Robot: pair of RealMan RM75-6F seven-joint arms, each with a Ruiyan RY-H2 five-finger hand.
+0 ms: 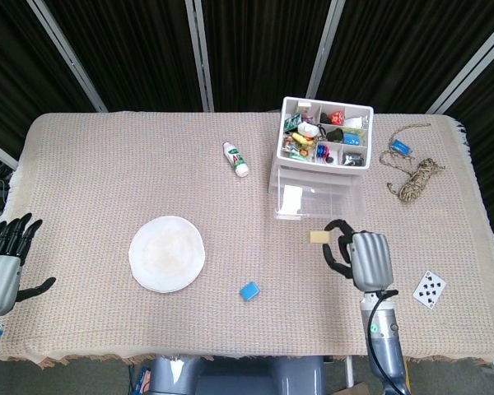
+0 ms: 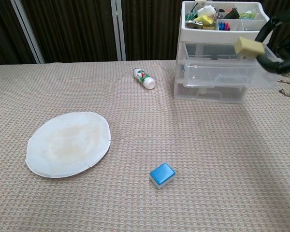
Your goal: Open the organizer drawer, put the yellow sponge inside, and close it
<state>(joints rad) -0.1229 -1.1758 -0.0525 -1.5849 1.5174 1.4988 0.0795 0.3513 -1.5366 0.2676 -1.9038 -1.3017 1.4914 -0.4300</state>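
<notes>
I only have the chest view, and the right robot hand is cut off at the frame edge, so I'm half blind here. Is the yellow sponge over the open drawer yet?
Observer: Not yet. In the head view the yellow sponge shows just on the near side of the front wall of the open drawer.
Operator: How is it held?
Observer: The right robot hand pinches it at the fingertips, with the palm to the right of the sponge.
Operator: Where is the other one?
Observer: The left robot hand is by the table's left edge, fingers apart, holding nothing.
</notes>
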